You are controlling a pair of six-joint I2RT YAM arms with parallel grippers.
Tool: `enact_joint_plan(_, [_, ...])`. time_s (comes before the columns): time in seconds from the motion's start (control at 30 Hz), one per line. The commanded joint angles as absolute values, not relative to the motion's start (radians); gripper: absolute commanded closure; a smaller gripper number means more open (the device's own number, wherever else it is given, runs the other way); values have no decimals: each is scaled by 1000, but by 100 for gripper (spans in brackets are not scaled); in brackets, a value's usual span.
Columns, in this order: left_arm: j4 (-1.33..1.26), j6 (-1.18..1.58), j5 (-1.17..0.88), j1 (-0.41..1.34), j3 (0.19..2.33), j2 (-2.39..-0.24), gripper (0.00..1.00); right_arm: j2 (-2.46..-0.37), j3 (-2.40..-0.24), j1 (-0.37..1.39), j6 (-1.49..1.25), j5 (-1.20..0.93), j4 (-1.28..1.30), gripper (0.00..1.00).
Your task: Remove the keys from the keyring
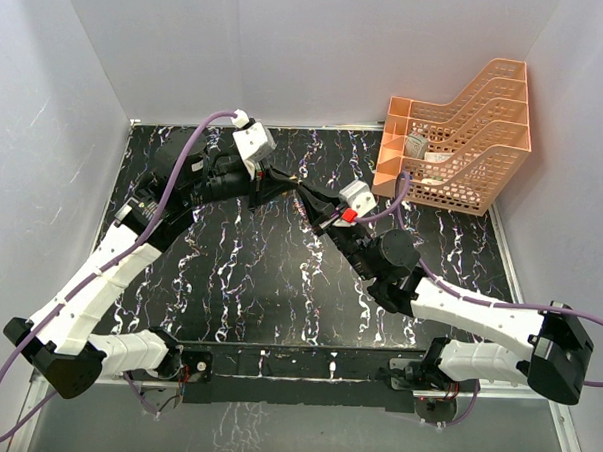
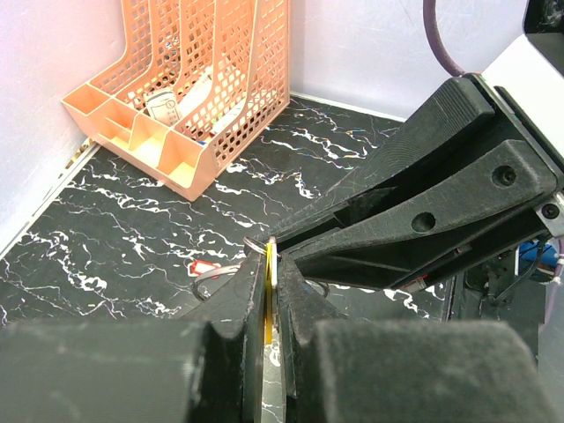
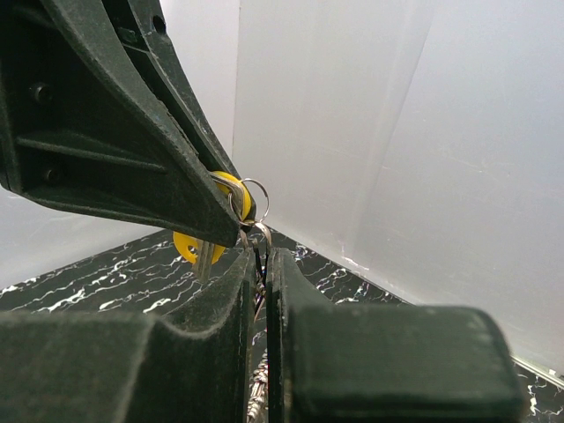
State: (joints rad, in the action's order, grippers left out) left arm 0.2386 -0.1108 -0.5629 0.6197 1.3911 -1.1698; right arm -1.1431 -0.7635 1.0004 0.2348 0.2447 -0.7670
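Two hands meet tip to tip above the far middle of the table (image 1: pixel 249 274), a flat black slab with white marble veining. The left hand (image 1: pixel 291 182) has matte black, wedge-shaped fingers with a rough moulded texture. They are pressed together on the yellow key (image 3: pixel 231 192). In the left wrist view the key's round plastic head shows only as a thin yellow edge in the slit. In the right wrist view glossy yellow plastic sticks out above and below the finger edge, and a short silver blade points down. The keyring (image 3: pixel 256 196) is a thin round loop of shiny silver wire, held in the air right at the yellow head between the two sets of fingertips. The right hand (image 1: pixel 308 193) has the same black tapered fingers, closed to a narrow slit. The ring's lower wire and some small beaded metal bits sit inside that slit, so it pinches the keyring. The red key (image 2: pixel 204 267), a tiny red piece with a pale centre, shows just left of the left fingers next to a curved silver wire. I cannot tell whether it hangs or lies on the table. The tray (image 1: pixel 487 104) is orange plastic mesh with stepped dividers. It stands at the far right corner, well apart from the hands, with pale items inside.
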Motion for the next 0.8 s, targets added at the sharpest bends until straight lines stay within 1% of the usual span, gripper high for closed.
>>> enact_joint_plan(0.0, [198,-91,-582,626,1396,-1131,100,-1112,-807,1005,242,261,-806,100])
enact_joint_plan(0.23, [224,-106,-571,626,1394,-1128,100,-1104,-802,1009,250,301,-825,100])
enact_joint_plan(0.5, [207,-121,-554,626,1331,-1109,100,-1094,-811,1013,278,358,-839,100])
enact_joint_plan(0.77, [210,-133,-538,627,1298,-1118,100,-1069,-826,1014,296,358,-809,100])
